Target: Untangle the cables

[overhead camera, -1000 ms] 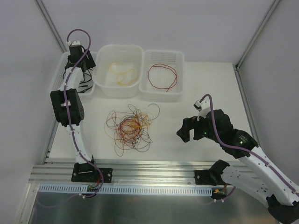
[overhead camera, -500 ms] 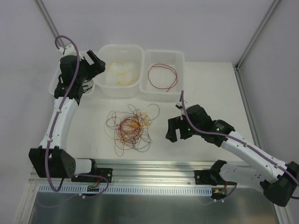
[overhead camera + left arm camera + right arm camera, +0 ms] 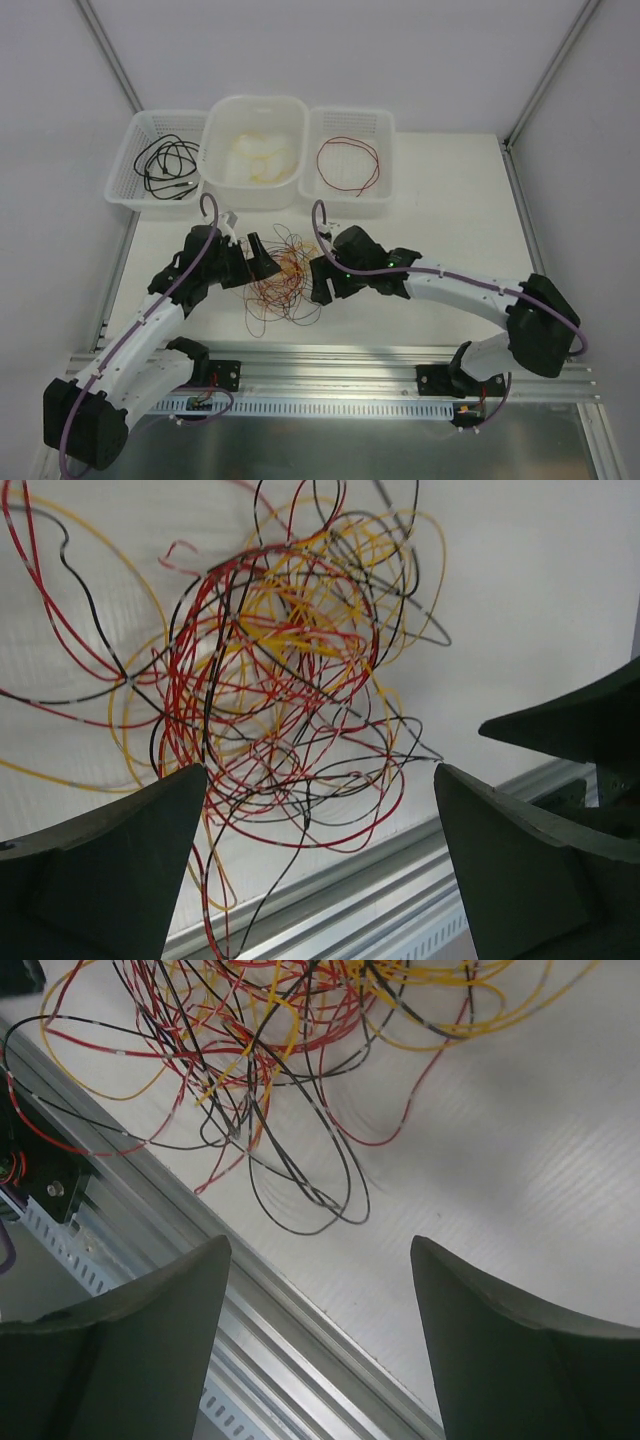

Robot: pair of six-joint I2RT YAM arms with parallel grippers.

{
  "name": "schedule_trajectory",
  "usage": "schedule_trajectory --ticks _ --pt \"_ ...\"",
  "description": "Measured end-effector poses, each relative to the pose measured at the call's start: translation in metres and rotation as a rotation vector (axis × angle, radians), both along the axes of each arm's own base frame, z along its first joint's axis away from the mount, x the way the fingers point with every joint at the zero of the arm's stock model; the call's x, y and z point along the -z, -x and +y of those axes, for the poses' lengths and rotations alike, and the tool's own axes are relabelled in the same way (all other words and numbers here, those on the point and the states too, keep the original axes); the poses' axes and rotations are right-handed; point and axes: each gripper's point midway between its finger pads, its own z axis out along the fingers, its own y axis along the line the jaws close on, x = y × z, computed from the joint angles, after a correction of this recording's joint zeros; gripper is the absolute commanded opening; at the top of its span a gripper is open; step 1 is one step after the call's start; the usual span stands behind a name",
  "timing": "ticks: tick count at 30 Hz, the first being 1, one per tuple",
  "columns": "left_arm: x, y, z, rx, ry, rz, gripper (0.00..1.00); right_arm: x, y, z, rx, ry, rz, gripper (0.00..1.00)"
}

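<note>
A tangle of thin black, red and yellow-orange cables [image 3: 283, 280] lies on the white table between my two arms. My left gripper [image 3: 256, 262] is open at the tangle's left edge. My right gripper [image 3: 322, 283] is closing at its right edge. In the left wrist view the tangle [image 3: 275, 670] lies ahead of my open fingers [image 3: 110, 870], empty. In the right wrist view the cables [image 3: 270, 1050] lie beyond my open fingers [image 3: 520, 1350], with a black loop [image 3: 310, 1185] nearest.
Three white baskets stand at the back: the left one [image 3: 125, 175] holds black cable, the middle tub [image 3: 215, 175] yellow cable, the right one [image 3: 385, 195] a red cable loop. The aluminium rail [image 3: 330, 360] runs along the table's near edge.
Both arms have swung in to the tangle. The left arm came down from the left basket, the right arm moved left from the table's right side. The left gripper is open, the right one is closing.
</note>
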Motion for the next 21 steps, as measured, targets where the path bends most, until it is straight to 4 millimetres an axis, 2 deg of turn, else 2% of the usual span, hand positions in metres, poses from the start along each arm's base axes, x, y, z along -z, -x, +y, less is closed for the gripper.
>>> schedule_trajectory --ticks 3,4,6,7,9,10,13,15,17,19,21 --pt "0.019 0.013 -0.003 0.006 -0.007 0.059 0.93 0.021 0.002 0.022 -0.034 0.007 0.036 0.69" --pt "0.022 0.014 -0.003 0.006 -0.011 0.072 0.92 0.029 0.004 0.028 -0.045 0.01 0.045 0.57" --pt "0.029 0.014 -0.005 0.002 -0.025 0.094 0.9 0.044 0.009 0.035 -0.06 0.026 0.069 0.4" --pt "0.033 0.014 -0.006 0.001 -0.036 0.108 0.89 0.05 0.011 0.037 -0.064 0.034 0.077 0.21" --pt "0.045 0.013 -0.006 -0.007 -0.064 0.146 0.85 0.058 0.013 0.038 -0.063 0.047 0.091 0.06" --pt "0.05 0.013 -0.006 -0.009 -0.075 0.162 0.84 0.059 0.013 0.037 -0.057 0.051 0.092 0.01" --pt "0.062 0.011 -0.002 -0.044 -0.104 0.202 0.79 0.05 0.01 0.031 -0.04 0.058 0.062 0.01" --pt "0.062 0.008 0.001 -0.066 -0.111 0.2 0.79 0.033 0.009 0.021 -0.031 0.061 0.027 0.01" --pt "0.061 0.005 0.002 -0.087 -0.112 0.19 0.8 0.002 0.008 0.005 -0.019 0.05 -0.043 0.01" --pt "0.059 0.002 0.004 -0.106 -0.111 0.176 0.8 -0.04 0.005 -0.012 0.0 0.023 -0.128 0.01" --pt "0.054 0.001 0.005 -0.118 -0.106 0.158 0.8 -0.09 0.0 -0.028 0.035 -0.021 -0.234 0.01"
